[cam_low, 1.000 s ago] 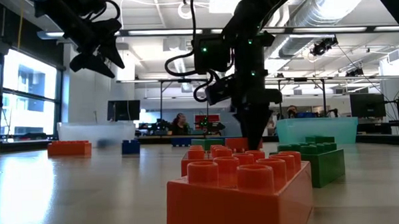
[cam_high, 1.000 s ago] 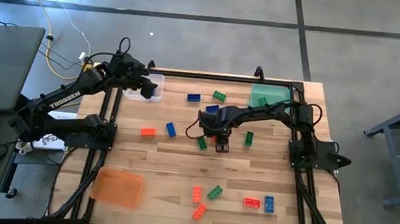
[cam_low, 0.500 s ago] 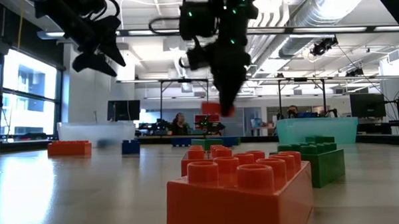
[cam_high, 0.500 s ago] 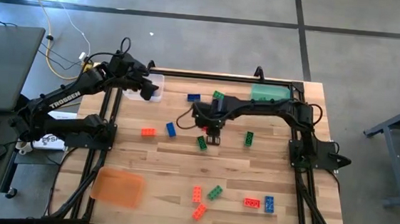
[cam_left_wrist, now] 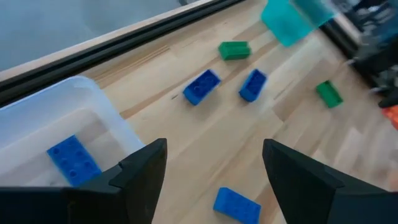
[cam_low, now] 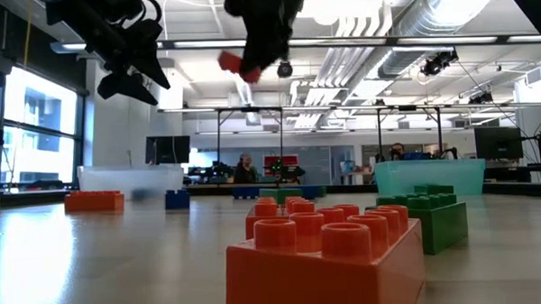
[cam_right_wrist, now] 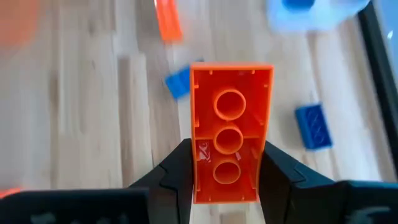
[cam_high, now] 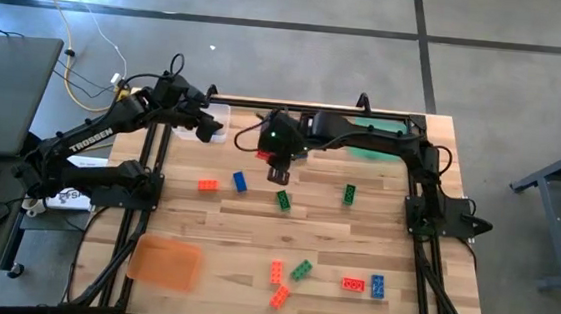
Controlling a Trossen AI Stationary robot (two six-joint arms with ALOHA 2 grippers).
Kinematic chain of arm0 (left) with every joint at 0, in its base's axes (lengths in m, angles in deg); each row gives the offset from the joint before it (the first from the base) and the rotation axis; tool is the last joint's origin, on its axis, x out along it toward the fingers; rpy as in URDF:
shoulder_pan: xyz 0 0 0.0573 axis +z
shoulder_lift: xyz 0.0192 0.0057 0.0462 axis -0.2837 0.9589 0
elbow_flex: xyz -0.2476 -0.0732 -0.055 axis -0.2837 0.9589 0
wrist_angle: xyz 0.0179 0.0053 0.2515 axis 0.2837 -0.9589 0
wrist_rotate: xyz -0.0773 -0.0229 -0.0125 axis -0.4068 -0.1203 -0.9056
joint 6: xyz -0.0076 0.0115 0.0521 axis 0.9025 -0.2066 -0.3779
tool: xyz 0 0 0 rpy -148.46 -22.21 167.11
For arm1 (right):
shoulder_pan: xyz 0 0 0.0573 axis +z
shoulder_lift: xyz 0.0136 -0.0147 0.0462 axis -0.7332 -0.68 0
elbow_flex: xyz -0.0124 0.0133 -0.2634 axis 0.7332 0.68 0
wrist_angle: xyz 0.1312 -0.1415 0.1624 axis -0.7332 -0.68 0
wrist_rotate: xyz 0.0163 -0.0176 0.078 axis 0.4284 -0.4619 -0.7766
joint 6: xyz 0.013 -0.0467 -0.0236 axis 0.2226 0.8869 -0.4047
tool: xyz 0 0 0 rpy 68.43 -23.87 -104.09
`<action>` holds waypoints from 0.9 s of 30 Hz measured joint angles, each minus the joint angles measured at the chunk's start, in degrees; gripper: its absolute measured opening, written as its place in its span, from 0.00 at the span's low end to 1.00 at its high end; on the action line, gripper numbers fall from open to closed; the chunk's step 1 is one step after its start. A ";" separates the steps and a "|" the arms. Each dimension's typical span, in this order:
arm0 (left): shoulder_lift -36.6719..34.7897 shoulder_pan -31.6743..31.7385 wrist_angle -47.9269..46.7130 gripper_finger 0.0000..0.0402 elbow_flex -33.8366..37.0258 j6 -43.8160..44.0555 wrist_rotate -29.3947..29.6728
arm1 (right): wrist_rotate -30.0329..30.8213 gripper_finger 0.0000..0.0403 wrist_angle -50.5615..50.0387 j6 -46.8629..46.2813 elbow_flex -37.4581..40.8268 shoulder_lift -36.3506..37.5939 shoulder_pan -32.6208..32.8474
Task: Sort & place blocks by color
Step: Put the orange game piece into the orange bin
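My right gripper is shut on an orange-red brick, high above the middle of the table; the low view shows that brick well above the tabletop. My left gripper hangs open over the clear tray, which has a blue brick in it. Loose bricks lie flat on the wood: orange, blue, green, green, and a mixed cluster near the near edge. My right gripper pinches the orange-red brick between its two fingers, on the two long sides near one end. The fingers lie along the brick, whose hollow underside faces the wrist camera. The brick is lifted clear and sticks out past the fingertips, slanting downward.
A green tray sits at the far right of the table and an orange tray at the near left corner. In the low view big orange and green bricks stand close to the camera. Black frame rails run along both table sides.
My right gripper, shut on the orange-red brick, has risen from the tabletop and swung toward the table's left and far side. The brick has gone from the wood to well above it. The left arm has kept still.
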 joint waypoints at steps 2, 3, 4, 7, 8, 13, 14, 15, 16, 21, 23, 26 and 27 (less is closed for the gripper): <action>0.00 -0.07 1.65 0.65 0.00 -0.78 -2.65 | 0.02 0.27 -0.23 0.02 -2.52 0.00 -0.40; 0.00 -0.23 2.63 0.65 0.00 -1.74 -4.68 | 0.04 0.27 -0.46 0.21 -3.67 0.00 -0.70; 0.00 -0.47 3.72 0.65 0.00 -3.06 -7.12 | 0.01 0.27 -0.75 0.40 -4.77 0.00 -0.95; 0.00 -2.13 7.76 0.65 0.00 -7.14 -14.41 | -1.08 0.27 -1.81 0.49 -7.75 0.00 -1.95; 0.00 -2.94 9.18 0.65 0.00 -8.19 -16.17 | -1.80 0.27 -2.04 0.58 -8.64 0.00 -2.26; 0.00 -7.86 16.18 0.65 0.00 -11.73 -16.89 | -6.13 0.27 -2.06 2.18 -12.60 0.00 -3.39; 0.00 -8.81 17.52 0.65 0.00 -12.19 -16.83 | -7.19 0.27 -2.06 2.22 -13.32 0.00 -3.52; 0.00 -9.65 18.88 0.65 0.00 -12.54 -16.82 | -8.07 0.27 -2.06 2.22 -14.01 0.00 -3.68; 0.00 -10.47 20.24 0.65 0.00 -12.61 -16.81 | -8.76 0.27 -2.03 2.18 -14.63 0.00 -3.79; 0.00 -13.98 27.07 0.65 0.00 -12.55 -16.57 | -10.90 0.27 -1.35 2.16 -16.72 0.11 -4.14; 0.00 -14.99 29.89 0.65 0.00 -12.53 -16.22 | -11.54 0.27 -0.38 2.16 -16.72 0.13 -4.15; 0.00 -16.18 33.95 0.65 0.00 -10.53 -15.86 | -14.04 0.27 0.95 2.15 -16.27 0.13 -4.17; 0.00 -16.40 35.15 0.65 0.00 -9.67 -15.77 | -14.12 0.27 1.43 2.15 -16.04 0.13 -4.15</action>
